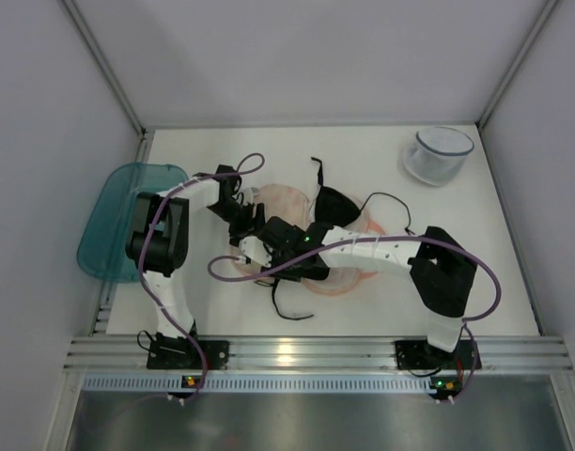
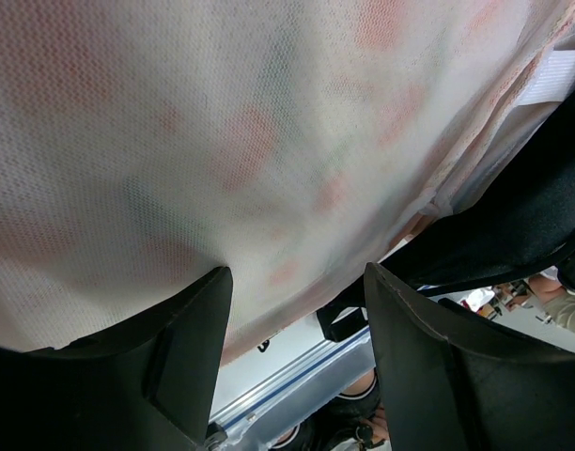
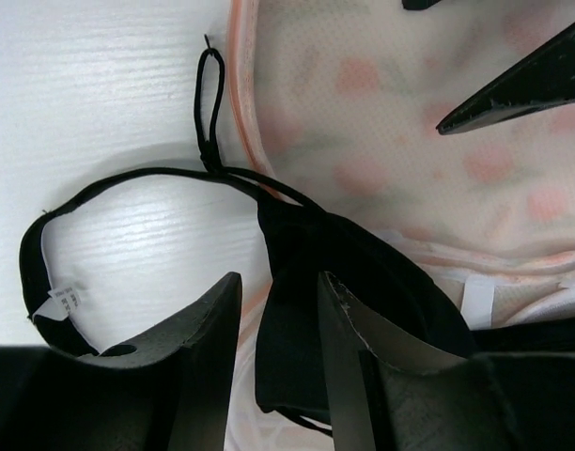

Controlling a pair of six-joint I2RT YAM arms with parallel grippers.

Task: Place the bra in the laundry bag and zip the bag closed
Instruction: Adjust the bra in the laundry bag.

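Observation:
The laundry bag (image 1: 342, 280) lies open mid-table, one lobe raised. Its mesh fills the left wrist view (image 2: 269, 141) and shows in the right wrist view (image 3: 381, 122). The black bra (image 1: 334, 202) lies across the bag, with straps trailing onto the table. My left gripper (image 1: 247, 224) is open, fingers spread against the raised lobe (image 2: 297, 282). My right gripper (image 1: 269, 246) is open low over the bag's near rim. The bra's end (image 3: 363, 272) lies between its fingers (image 3: 280, 282), against the right one, and a strap (image 3: 109, 188) loops on the table.
A teal bin (image 1: 118, 216) hangs off the table's left edge. A translucent round tub (image 1: 438, 155) stands at the back right. An aluminium rail (image 1: 306, 352) runs along the near edge. Purple cables loop beside both arms.

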